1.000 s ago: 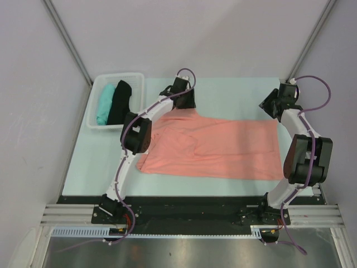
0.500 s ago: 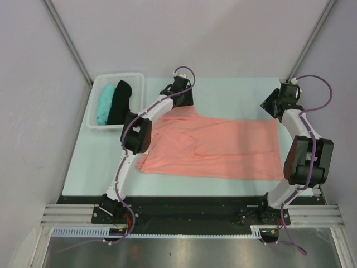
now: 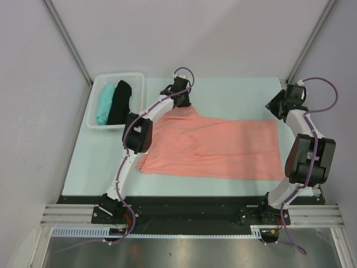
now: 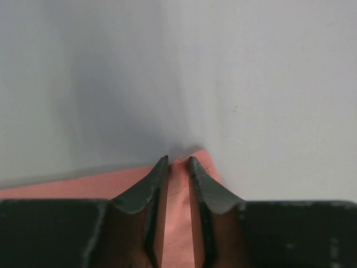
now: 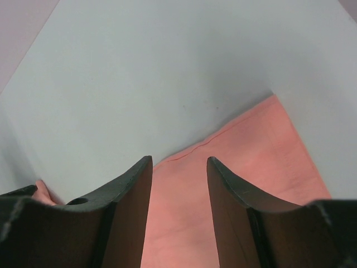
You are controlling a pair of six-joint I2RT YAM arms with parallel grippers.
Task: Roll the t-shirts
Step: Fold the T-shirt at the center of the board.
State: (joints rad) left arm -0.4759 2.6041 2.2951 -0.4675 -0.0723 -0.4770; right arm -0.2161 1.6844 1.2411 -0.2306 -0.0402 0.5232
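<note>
One pinch on, one off. On the left gripper [image 4: 177,162]: closed to a sliver on the far-left corner of the salmon-pink t-shirt [image 3: 223,148], pink cloth nipped between the fingers. Drawn a touch farther up the table [image 3: 234,89] than a second ago, tenting that corner into a small peak. On the right gripper [image 5: 178,161]: part open, holding nothing, hovering by the shirt's far-right corner. Swung outward toward the table's right edge since a second ago. Reads as tugging the cloth flat and square, with no rolling begun. Lying spread across mid-table otherwise, rumpled near the left side. Reaching long and diagonal over the shirt on the left; folded upright beside it on the right, wrist tipped down. Off left in the basket [image 3: 117,75]: teal t-shirt [image 3: 104,103] and black t-shirt [image 3: 119,102], bundled side by side.
</note>
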